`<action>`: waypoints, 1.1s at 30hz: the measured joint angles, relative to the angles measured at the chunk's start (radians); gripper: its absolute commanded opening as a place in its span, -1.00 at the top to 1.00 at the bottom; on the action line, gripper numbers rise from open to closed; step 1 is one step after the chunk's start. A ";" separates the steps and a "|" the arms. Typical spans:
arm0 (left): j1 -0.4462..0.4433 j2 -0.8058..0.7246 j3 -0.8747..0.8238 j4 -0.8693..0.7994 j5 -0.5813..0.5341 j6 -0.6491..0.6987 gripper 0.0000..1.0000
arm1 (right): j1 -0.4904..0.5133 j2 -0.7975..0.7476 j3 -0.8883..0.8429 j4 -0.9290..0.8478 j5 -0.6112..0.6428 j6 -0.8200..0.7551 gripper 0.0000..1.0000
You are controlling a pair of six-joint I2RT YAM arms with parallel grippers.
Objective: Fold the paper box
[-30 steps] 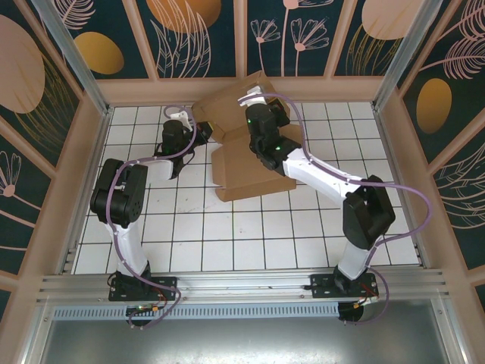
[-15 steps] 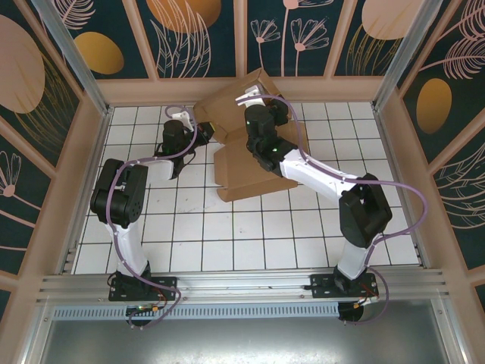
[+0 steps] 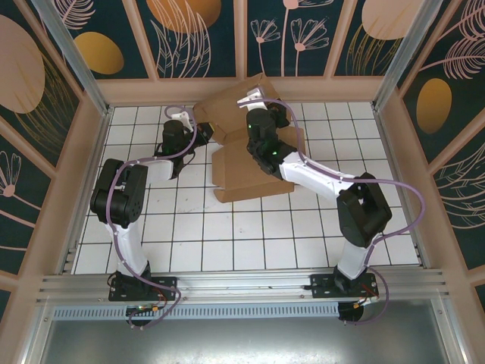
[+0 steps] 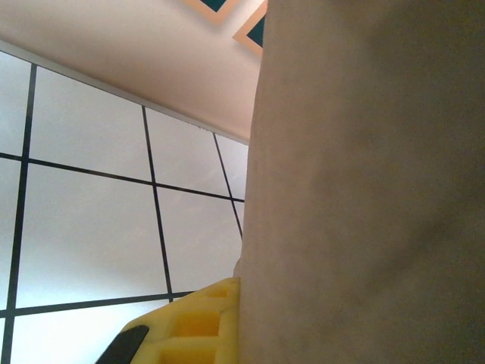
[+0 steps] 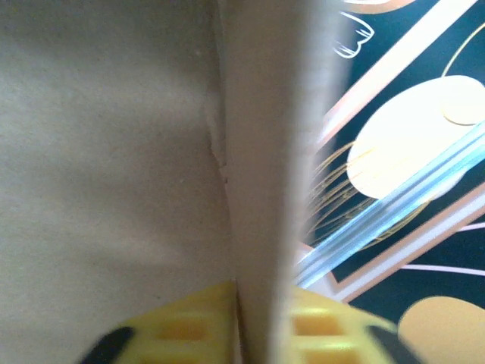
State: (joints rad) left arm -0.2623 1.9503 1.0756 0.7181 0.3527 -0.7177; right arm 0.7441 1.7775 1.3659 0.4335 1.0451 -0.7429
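The paper box (image 3: 244,178) is brown cardboard lying partly folded at the back middle of the tiled table, with a large flap raised toward the back wall. My right gripper (image 3: 261,108) reaches over it and is shut on that raised flap's edge. In the right wrist view the yellow fingers (image 5: 182,327) press on both sides of the cardboard edge (image 5: 261,189). My left gripper (image 3: 203,135) is at the box's left flap. In the left wrist view one yellow finger (image 4: 189,327) lies against the cardboard (image 4: 364,189), and the other finger is hidden behind it.
A low wooden wall (image 3: 151,89) runs close behind the box, with patterned panels above it. Metal frame posts (image 3: 72,57) stand at the back corners. White tiles (image 3: 250,235) stretch between the box and the arm bases.
The right arm has barely moved, with the flap in its grip, and the box has shifted slightly to the left. The left arm has stayed put.
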 measured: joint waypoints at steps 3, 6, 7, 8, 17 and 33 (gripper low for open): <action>-0.003 -0.001 0.000 0.001 0.005 0.000 1.00 | 0.000 0.000 -0.008 0.023 0.011 -0.017 1.00; -0.003 -0.001 0.000 0.002 0.004 0.000 1.00 | 0.002 0.000 -0.008 0.040 0.010 -0.023 1.00; -0.003 -0.001 0.000 0.002 0.004 0.000 1.00 | 0.003 0.000 -0.008 0.039 0.010 -0.023 1.00; -0.003 -0.001 0.000 0.002 0.004 0.000 1.00 | 0.003 0.000 -0.008 0.039 0.010 -0.023 1.00; -0.006 -0.002 0.009 -0.053 -0.014 0.000 1.00 | 0.002 -0.008 0.005 -0.160 -0.112 0.170 -0.56; -0.020 -0.031 0.123 -0.307 -0.074 0.049 1.00 | -0.093 -0.331 -0.097 -0.351 -0.614 0.517 -0.76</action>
State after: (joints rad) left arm -0.2825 1.9190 1.1984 0.4110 0.2787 -0.6689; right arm 0.6510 1.4464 1.2694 0.0826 0.4309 -0.2260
